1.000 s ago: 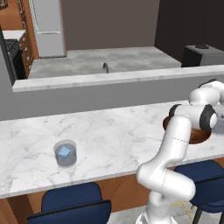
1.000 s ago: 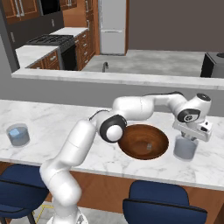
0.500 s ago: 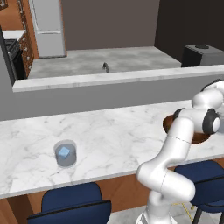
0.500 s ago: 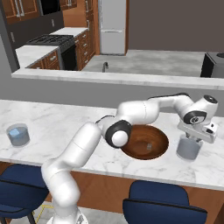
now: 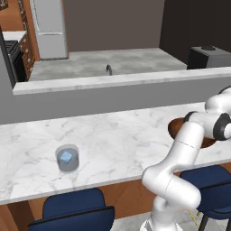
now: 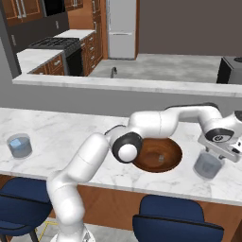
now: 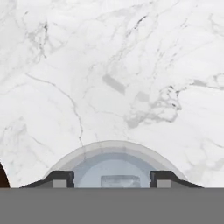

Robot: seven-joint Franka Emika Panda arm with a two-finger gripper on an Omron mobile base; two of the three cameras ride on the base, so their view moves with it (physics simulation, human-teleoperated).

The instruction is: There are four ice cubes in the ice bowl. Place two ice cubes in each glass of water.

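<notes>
One pale-blue ice cube (image 7: 120, 180) lies in the clear tumbler (image 6: 208, 165) beneath your parted gripper (image 7: 111, 179); next, fetch another from the brown wooden bowl (image 6: 160, 156).

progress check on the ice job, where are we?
Done: the far glass holds at least one ice cube. In hand: the tool, jaws apart, sits right over the near glass, a pale cube showing between its tips inside the rim. Left: the ice bowl looks bare, but cube counts per glass can't be confirmed.

White marble counter (image 5: 113, 135), 2 blue stools (image 6: 175, 222), fridge (image 5: 49, 27).
</notes>
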